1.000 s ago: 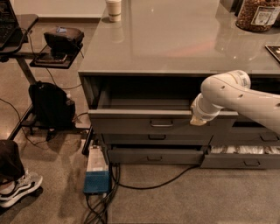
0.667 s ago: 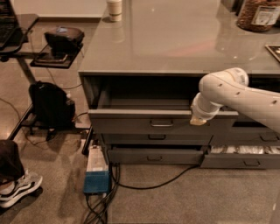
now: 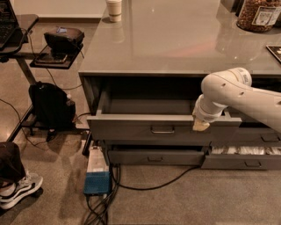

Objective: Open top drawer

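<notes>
The top drawer (image 3: 127, 128) is a wide grey metal drawer under the grey counter. It stands pulled out, its dark inside open to view, and a small rectangular handle (image 3: 162, 130) sits at the centre of its front. My gripper (image 3: 201, 125) is at the end of the white arm (image 3: 232, 94) that comes in from the right. It rests at the top edge of the drawer front, to the right of the handle.
A shallower grey drawer (image 3: 156, 157) sits below. A right-hand drawer (image 3: 246, 151) stands partly out with pale contents. A cup (image 3: 114, 9) and a jar (image 3: 259, 15) stand on the counter (image 3: 175, 39). A blue-and-white box (image 3: 97, 173) with cables, a black backpack (image 3: 52, 105) and a person's shoe (image 3: 19, 189) are on the floor at left.
The drawer front and my gripper have come a little further out toward the camera. The counter and the rest have not moved.
</notes>
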